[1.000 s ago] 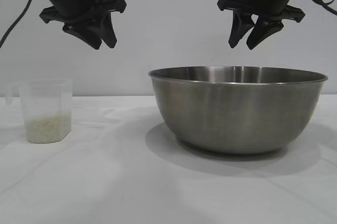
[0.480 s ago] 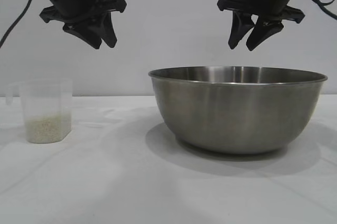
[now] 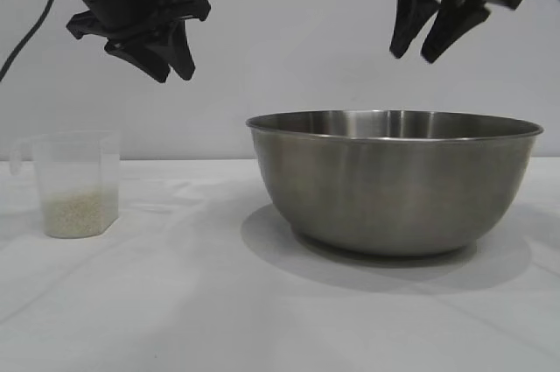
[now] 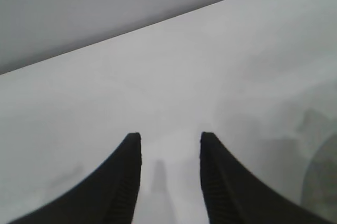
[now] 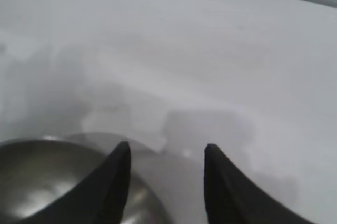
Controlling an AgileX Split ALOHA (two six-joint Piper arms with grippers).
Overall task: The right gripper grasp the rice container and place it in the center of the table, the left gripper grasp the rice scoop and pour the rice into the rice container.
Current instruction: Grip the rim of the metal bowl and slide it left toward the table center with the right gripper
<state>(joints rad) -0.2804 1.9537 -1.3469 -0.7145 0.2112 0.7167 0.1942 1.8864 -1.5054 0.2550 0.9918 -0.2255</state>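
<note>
We see right claw (image 3: 425, 46) released, empty, above rice container (image 3: 394, 181) rim. Rec: we move right and toward camera first, then drop, pinch rim, slide w/o tipping. Left claw (image 3: 171, 66) released, parked above rice scoop (image 3: 75, 183).

The table (image 3: 219, 302), a white surface creased like cloth, is carrying two things set well apart. The rice container (image 3: 394, 181) is sitting toward the right, casting a soft shadow. The rice scoop (image 3: 77, 183) is standing upright at the left, holding the rice (image 3: 77, 213).
</note>
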